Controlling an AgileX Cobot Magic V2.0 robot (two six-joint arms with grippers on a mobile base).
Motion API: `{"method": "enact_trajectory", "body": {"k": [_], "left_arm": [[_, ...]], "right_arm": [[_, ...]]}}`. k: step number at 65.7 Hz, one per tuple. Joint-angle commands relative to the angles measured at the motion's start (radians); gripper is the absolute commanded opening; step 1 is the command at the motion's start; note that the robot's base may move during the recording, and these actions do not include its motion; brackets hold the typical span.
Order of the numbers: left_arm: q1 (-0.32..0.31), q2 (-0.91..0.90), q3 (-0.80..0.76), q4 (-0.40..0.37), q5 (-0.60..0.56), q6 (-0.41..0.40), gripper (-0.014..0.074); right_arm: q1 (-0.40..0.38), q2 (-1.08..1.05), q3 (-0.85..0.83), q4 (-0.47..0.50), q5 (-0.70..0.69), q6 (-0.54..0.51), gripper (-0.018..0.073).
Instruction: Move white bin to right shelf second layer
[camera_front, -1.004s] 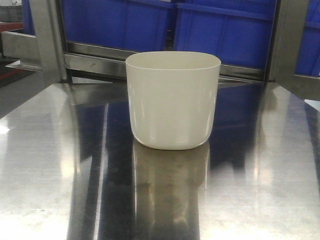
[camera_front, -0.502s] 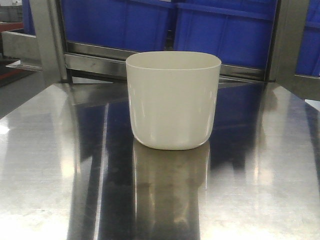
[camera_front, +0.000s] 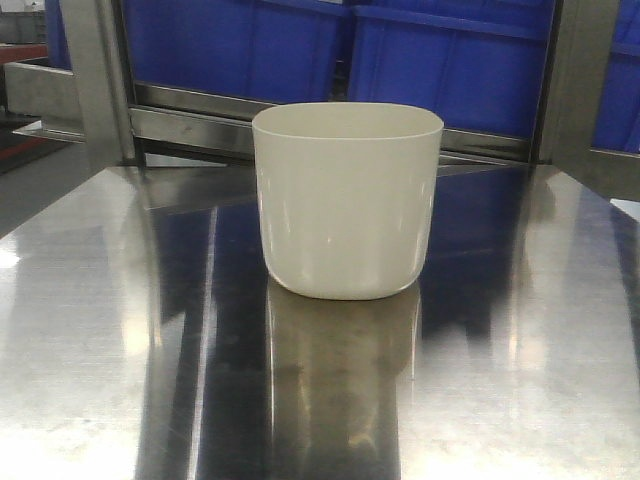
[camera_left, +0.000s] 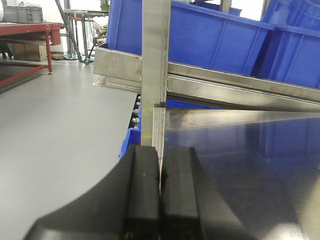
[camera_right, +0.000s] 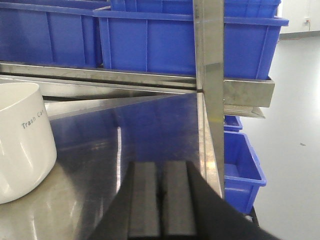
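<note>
exterior front-facing | basically nothing moved lately, cream-white rounded plastic bin left on mirror-like steel worktop | left tool and right tool pressed together | pickup not started

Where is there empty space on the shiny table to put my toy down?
Plenty: the steel tabletop is bare left of the white bin up to the left post, right of it up to the right post, and in front of it. It's crowded only behind, where blue crates fill the rack.
</note>
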Motion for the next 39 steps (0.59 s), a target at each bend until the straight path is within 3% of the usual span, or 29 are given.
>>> {"method": "enact_trajectory", "body": {"k": [1,10,18,24,34,39], "left_arm": [[-0.006,-0.003,0.037,-0.001,-0.086,-0.007,0.0085],[-0.006,-0.003,0.037,-0.001,-0.086,-0.007,0.0085],[-0.006,-0.003,0.037,-0.001,-0.086,-0.007,0.0085],[-0.006,-0.003,0.037,-0.001,-0.086,-0.007,0.0085],[-0.006,-0.003,0.037,-0.001,-0.086,-0.007,0.0085],[-0.006,-0.003,0.037,-0.001,-0.086,-0.007,0.0085]], "right_arm": [[-0.004,0.005,-0.025,0.016,-0.106,0.005,0.0057],[-0.004,0.155,-0.096,0.059,-0.108,0.023,0.0057],[-0.004,0.374,-0.257,0.059,-0.09,0.023,0.0057],[-0.002,0.517,-0.419,0.088,0.009,0.034,0.0057],[-0.002,0.721,-0.687,0.103,0.284,0.033,0.0062],[-0.002,0.81,-0.812,0.103,0.407,0.028,0.0123]]}}
